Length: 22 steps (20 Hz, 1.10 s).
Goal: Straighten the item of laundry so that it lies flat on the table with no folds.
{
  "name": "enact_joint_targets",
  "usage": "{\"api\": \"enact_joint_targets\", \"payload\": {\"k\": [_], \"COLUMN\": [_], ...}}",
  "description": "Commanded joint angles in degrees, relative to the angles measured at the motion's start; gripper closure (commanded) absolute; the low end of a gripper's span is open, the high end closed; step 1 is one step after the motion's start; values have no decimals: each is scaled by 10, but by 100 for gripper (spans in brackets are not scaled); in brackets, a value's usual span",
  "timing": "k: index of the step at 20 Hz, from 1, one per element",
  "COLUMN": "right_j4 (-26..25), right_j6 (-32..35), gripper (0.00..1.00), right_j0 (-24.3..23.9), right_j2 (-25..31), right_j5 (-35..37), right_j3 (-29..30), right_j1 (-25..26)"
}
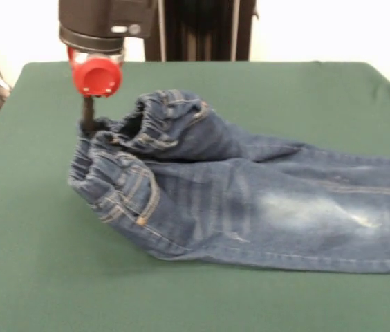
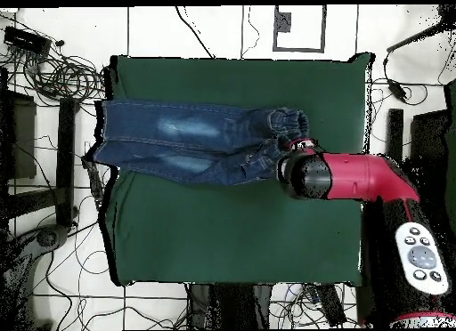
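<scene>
The small blue denim jeans [image 1: 250, 200] lie on the green table [image 1: 285, 90], the legs running off to the right in the front view. The elastic waistband [image 1: 143, 121] is bunched and stands up at the left, with one faded thigh patch showing. My gripper [image 1: 87, 126] comes down under its red wrist cap [image 1: 97, 75]. Its dark fingers are pressed together on the waistband's far left edge. In the overhead view the jeans [image 2: 191, 141] lie across the table's [image 2: 223, 230] upper half. The red arm [image 2: 356, 178] hides the gripper at the waistband end.
The black pedestal [image 1: 202, 28] stands behind the table's far edge. In the overhead view the leg ends [image 2: 102, 141] reach the table's left edge. Cables [image 2: 53, 78] and dark stands lie on the floor round the table.
</scene>
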Motion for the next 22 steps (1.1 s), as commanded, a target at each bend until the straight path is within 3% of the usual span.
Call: {"api": "enact_joint_targets", "payload": {"k": [1, 10, 11, 22], "right_j4": [-49, -78, -81, -96], "right_j6": [-213, -206, -204, -207], "gripper": [100, 100, 0, 0], "right_j0": [-29, -41, -45, -47], "right_j2": [54, 68, 74, 78], "right_j5": [20, 6, 9, 35], "right_j3": [39, 30, 31, 18], "right_j1": [-8, 11, 11, 9]}}
